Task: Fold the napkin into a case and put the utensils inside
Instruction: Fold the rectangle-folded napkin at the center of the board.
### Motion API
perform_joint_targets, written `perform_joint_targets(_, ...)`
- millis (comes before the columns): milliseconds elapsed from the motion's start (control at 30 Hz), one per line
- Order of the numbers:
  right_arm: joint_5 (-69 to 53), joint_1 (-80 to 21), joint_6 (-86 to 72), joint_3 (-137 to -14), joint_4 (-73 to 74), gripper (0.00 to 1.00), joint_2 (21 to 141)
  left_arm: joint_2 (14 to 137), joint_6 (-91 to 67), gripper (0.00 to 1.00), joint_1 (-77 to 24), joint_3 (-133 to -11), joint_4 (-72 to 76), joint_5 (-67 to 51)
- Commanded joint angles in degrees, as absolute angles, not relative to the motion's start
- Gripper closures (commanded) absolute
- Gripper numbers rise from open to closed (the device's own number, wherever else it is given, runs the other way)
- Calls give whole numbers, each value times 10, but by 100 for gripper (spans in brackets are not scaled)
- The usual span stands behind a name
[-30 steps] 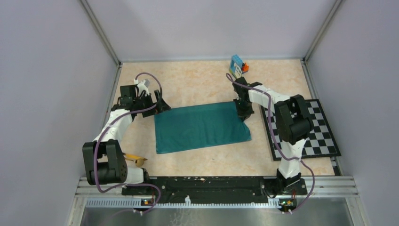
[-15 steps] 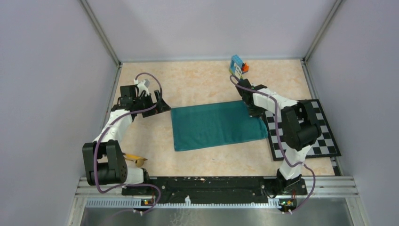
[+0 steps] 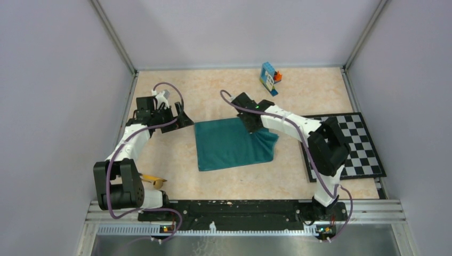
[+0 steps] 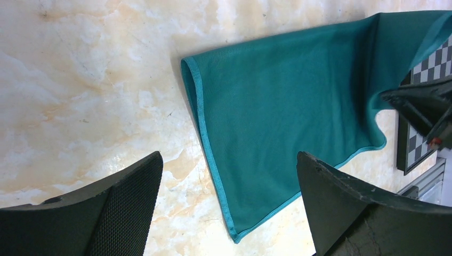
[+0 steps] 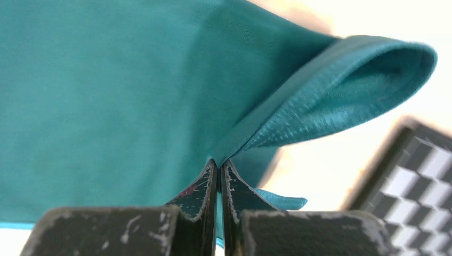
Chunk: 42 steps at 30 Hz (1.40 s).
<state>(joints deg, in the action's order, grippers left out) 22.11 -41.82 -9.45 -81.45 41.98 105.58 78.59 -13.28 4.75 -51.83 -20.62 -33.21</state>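
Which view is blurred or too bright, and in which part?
Right wrist view: the napkin fold is sharp, the checkerboard mat behind is blurred and the table washed out. Left wrist view: sharp, mild shine on the table. Top view: even, clear.

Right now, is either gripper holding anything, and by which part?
The right gripper pinches the napkin by its hemmed edge, raised into a fold. The left gripper is open, holding nothing.

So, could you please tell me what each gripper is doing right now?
Left gripper: open, holding nothing.
Right gripper: shut on the teal-green cloth napkin.
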Motion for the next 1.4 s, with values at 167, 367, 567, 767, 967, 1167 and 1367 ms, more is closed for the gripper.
perform_joint_targets(167, 49, -514, -109, -961, 355, 100, 1177, 762, -117, 1, 45, -514, -199, -321)
perform_joint_targets(367, -42, -521, -128, -974, 322, 100, 1190, 756, -117, 1, 45, -514, -202, -306)
perform_joint_targets(567, -76, -521, -150, -981, 311, 100, 1204, 739, -120, 1, 46, -512, -202, -278)
perform_joint_targets(767, -114, -521, -185, -1010, 308, 100, 1234, 737, -120, 1, 46, -512, -201, -277)
perform_joint_targets(967, -93, -520, -204, -1042, 313, 100, 1256, 737, -119, 1, 46, -512, -201, -277)
perform_joint_targets(1167, -102, -521, -214, -1054, 309, 100, 1261, 737, -119, 1, 46, -512, -201, -277)
perform_joint_targets(1367, -111, -521, -218, -1053, 303, 100, 1259, 739, -118, 1, 46, -512, -202, -277)
